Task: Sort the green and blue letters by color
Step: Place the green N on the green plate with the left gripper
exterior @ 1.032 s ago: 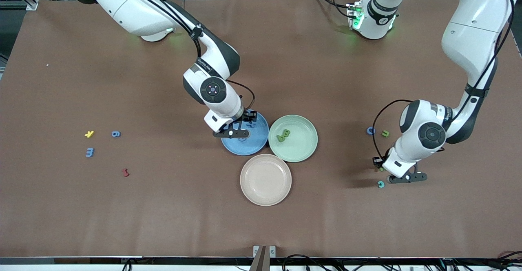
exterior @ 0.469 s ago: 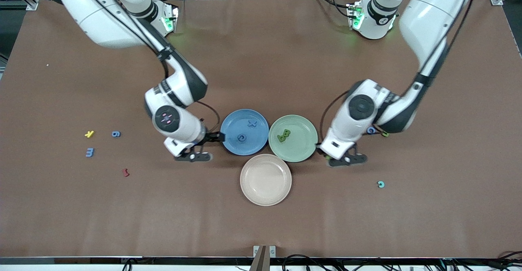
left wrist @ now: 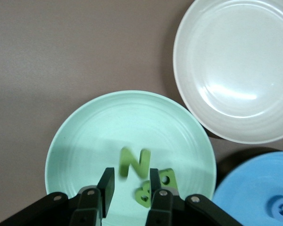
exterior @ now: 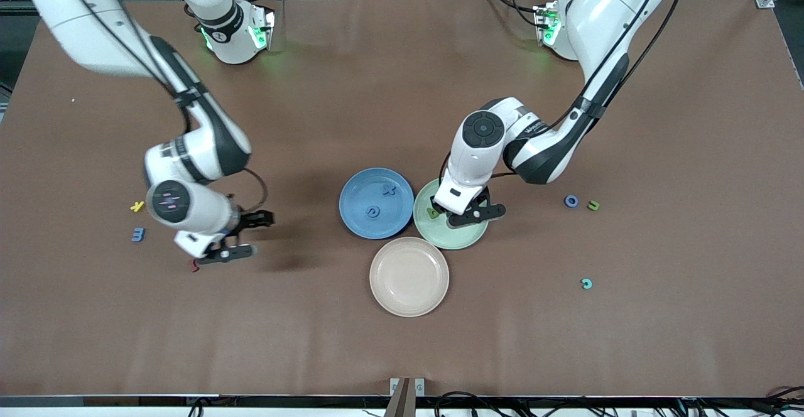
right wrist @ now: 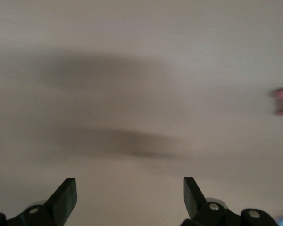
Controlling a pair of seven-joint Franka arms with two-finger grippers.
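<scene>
My left gripper (exterior: 470, 213) hangs over the green plate (exterior: 466, 239), open. An olive green N (left wrist: 134, 163) shows blurred just past its fingertips (left wrist: 106, 184), free of both pads, over the plate (left wrist: 89, 132). Two more green letters (left wrist: 155, 186) lie in that plate. The blue plate (exterior: 358, 206) holds a blue x and a blue e (exterior: 373, 213). My right gripper (exterior: 244, 236) is open and empty (right wrist: 129, 197) over bare table beside the dark-red squiggle (exterior: 195, 267). A blue E (exterior: 138, 235) lies nearby. A green u (exterior: 593, 205) lies toward the left arm's end.
A beige plate (exterior: 409, 276) sits nearer the camera than the other two plates. A yellow K (exterior: 137, 206) lies by the blue E. A blue ring (exterior: 571, 201) sits beside the green u, and a teal c (exterior: 586, 284) lies nearer the camera.
My left gripper moved from near the teal c to over the green plate with the N and let it go. My right gripper moved from the blue plate to beside the red squiggle.
</scene>
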